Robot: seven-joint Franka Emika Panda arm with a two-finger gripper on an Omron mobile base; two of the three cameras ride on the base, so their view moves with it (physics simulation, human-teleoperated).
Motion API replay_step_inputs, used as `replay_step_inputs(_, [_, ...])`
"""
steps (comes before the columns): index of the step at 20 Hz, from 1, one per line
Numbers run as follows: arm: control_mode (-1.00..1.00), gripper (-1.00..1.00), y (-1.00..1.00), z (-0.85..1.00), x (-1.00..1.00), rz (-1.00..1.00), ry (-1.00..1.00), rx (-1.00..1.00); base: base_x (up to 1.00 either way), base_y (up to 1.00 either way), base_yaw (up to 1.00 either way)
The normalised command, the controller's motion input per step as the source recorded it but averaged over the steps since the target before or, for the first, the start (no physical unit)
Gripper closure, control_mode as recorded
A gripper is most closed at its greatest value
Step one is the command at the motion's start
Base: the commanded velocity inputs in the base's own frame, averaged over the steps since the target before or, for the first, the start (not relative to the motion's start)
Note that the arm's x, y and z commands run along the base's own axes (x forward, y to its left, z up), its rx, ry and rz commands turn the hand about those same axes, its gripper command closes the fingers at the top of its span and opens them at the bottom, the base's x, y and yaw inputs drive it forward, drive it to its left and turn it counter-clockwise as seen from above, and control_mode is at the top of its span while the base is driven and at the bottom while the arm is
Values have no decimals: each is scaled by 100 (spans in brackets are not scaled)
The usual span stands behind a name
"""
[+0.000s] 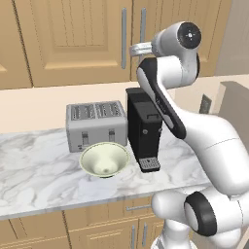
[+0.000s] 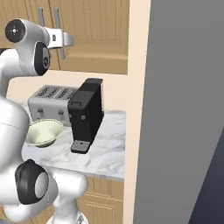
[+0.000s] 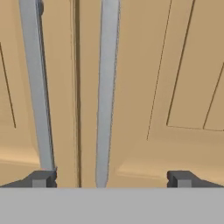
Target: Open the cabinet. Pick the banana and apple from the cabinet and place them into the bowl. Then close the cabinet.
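Pincer [image 3: 109,178]: jaws wide, nothing held; raised close to the cabinet front, fingertips [image 3: 41,178] straddling only the R bar handle.
Cabinet [image 1: 73,44]: both doors shut, on wall above bench.
R door handle [image 3: 106,87]: between the tips, nearer the L one; no contact visible.
L door handle [image 3: 37,83]: runs down to L tip, at 9 o'clock of the door seam.
Bowl [image 1: 104,158]: upright on marble bench [image 1: 34,175], just in front of toaster [image 1: 96,124], at 9 o'clock of black coffee machine [image 1: 144,127].
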Motion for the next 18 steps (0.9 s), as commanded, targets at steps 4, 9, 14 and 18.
replay_step_inputs(4, [-100,-100,12,0,27,0,0,0,0,0,0])
replay_step_inputs(9, [-100,-100,2,0,25,0,0,0,0,0,0])
replay_step_inputs(14, [-100,-100,0,0,24,0,0,0,0,0,0])
replay_step_inputs(18, [-100,-100,0,0,24,0,0,0,0,0,0])
